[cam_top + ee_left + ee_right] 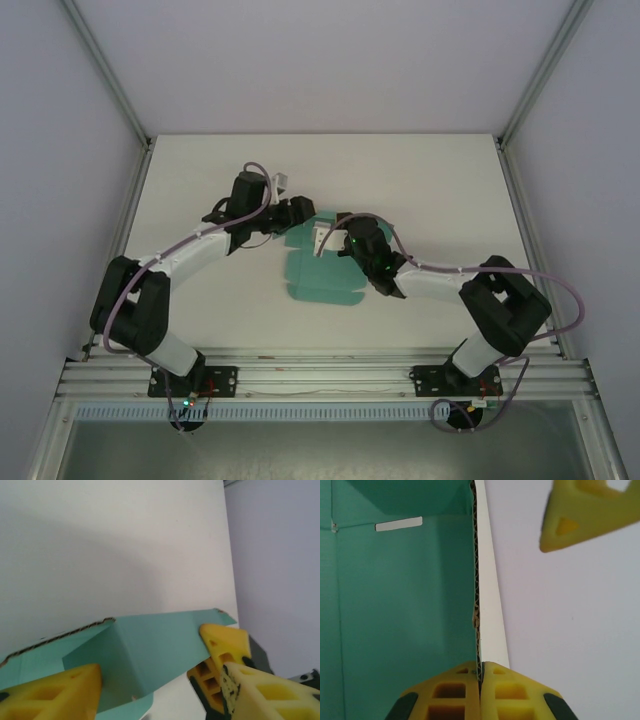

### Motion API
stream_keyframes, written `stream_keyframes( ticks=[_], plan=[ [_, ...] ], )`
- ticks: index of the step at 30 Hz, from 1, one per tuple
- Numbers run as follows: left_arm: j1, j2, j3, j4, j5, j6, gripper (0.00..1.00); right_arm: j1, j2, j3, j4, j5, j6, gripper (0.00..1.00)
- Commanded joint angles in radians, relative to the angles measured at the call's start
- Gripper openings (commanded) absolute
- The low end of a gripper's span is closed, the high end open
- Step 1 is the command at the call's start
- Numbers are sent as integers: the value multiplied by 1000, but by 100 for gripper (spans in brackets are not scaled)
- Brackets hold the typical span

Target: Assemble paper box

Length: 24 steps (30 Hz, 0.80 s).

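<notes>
The paper box (322, 288) is a teal-green die-cut sheet lying mid-table, with one panel lifted upright at its far end. My right gripper (334, 240) is shut on that raised panel's edge; in the right wrist view the corrugated edge runs straight into its closed yellow fingertips (481, 672), with the teal face (405, 605) to the left. My left gripper (300, 213) is just beyond, at the same panel. In its wrist view the raised teal panel (150, 647) stands between its parted jaws (162, 675), and the right gripper's fingers (222, 642) pinch the panel's corner.
The white table (420, 180) is walled by grey panels and aluminium posts (110, 85) on both sides. A metal rail (320, 375) with both arm bases runs along the near edge. One left finger (585, 510) hangs close to the right gripper.
</notes>
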Motion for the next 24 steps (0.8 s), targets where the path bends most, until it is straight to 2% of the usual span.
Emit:
stream_keyframes(
  ticks=[1,5,7,11,17,24],
  plan=[
    [-12,25,-13,128,8,-71,57,11,-19,-15,46,-17,22,0],
    [-14,44,-37,215,1,-131,43,10,-39,-21,26,-46,37,0],
    [-16,48,-49,254,9,-159,41,12,-45,-23,24,-58,47,0],
    [-25,46,-68,297,-3,-193,26,12,-48,-21,24,-60,55,0],
    [-31,32,-101,347,-29,-238,16,12,-45,-21,22,-60,55,0],
    [-32,5,-125,368,-53,-261,12,12,-46,-20,8,-62,52,0]
  ],
)
